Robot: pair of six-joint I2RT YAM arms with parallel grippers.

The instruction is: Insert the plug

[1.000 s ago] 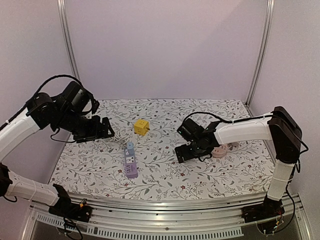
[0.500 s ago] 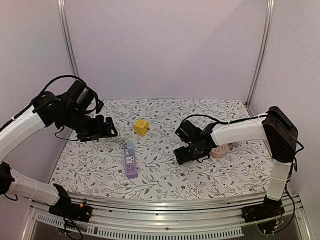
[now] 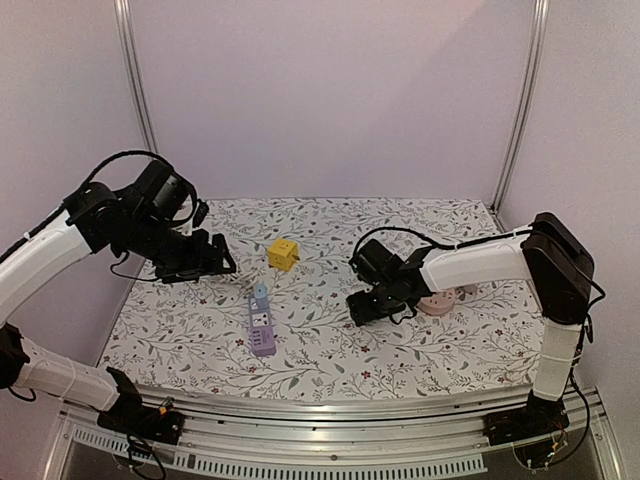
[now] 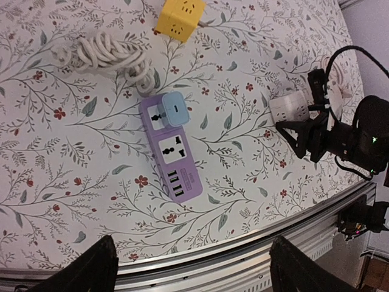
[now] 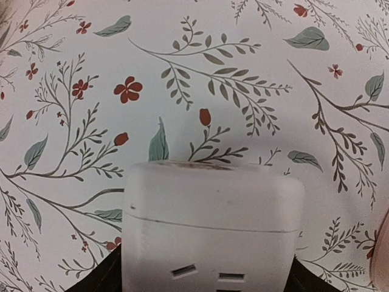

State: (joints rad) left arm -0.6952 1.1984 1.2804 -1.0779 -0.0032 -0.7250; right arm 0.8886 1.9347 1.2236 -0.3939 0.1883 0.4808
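A white plug block [image 5: 209, 219] with slots on its face lies on the flowered table [image 3: 330, 350], right of centre. My right gripper [image 5: 209, 271] is down over it, a dark finger [image 5: 102, 278] against each side, closing on it. The left wrist view shows the same block [image 4: 285, 108] at the right gripper [image 3: 372, 305]. A purple power strip [image 3: 262, 325] [image 4: 172, 149] lies left of centre with a light blue adapter [image 4: 174, 108] in its far socket. My left gripper [image 3: 225, 262] [image 4: 191, 246] hangs open above the table's left side, holding nothing.
A yellow cube socket [image 3: 283, 253] [image 4: 179, 18] sits behind the strip, and a coiled white cord [image 4: 106, 52] lies to its left. A pink round object [image 3: 440, 300] rests just right of the right gripper. The metal front rail [image 4: 243, 267] edges the table.
The right gripper's jaws are closing in on the white plug block. The left arm shifted slightly to the right and stays open.
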